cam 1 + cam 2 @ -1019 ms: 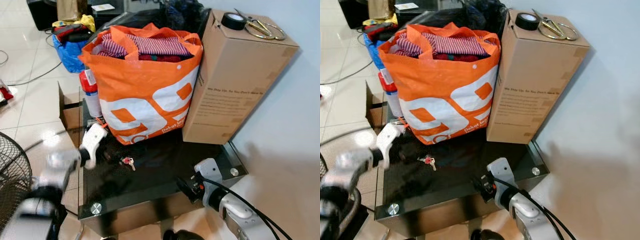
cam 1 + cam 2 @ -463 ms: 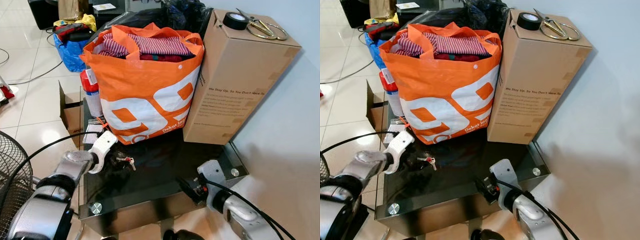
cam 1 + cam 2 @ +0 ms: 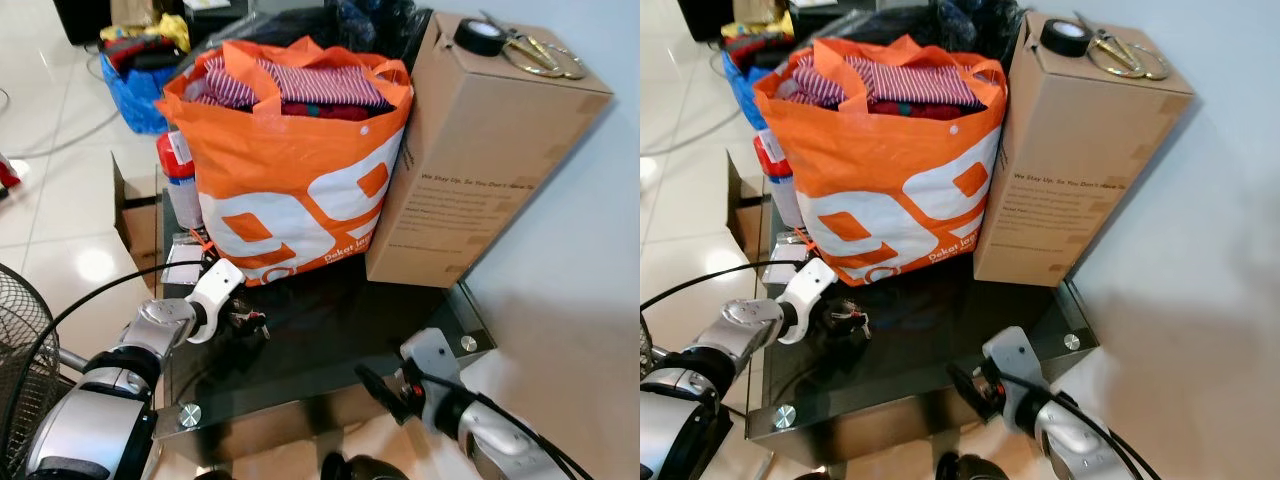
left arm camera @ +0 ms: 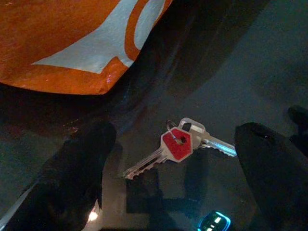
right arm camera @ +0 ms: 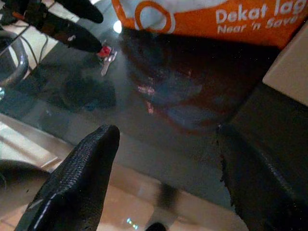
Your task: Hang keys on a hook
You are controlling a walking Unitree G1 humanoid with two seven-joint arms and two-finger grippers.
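Observation:
A small bunch of keys [image 4: 180, 144], one with a red head, lies flat on the black glass table [image 3: 330, 345] just in front of the orange bag. My left gripper [image 3: 243, 318] is down at the table with the keys. It is open, one black finger [image 4: 79, 168] on each side of the keys, not closed on them. In the right wrist view the keys [image 5: 107, 53] show beside the left fingers. My right gripper [image 3: 383, 390] hovers open at the table's front edge, apart from the keys.
A full orange shopping bag [image 3: 290, 180] and a tall cardboard box [image 3: 480, 160] with tape and scissors on top stand at the back of the table. A red-capped can [image 3: 178, 185] stands left of the bag. A fan [image 3: 20, 370] is at the left; a white wall is on the right.
My left gripper has come down to the keys and now straddles them. The right gripper has stayed at about the same height at the front edge. The keys lie where they were.

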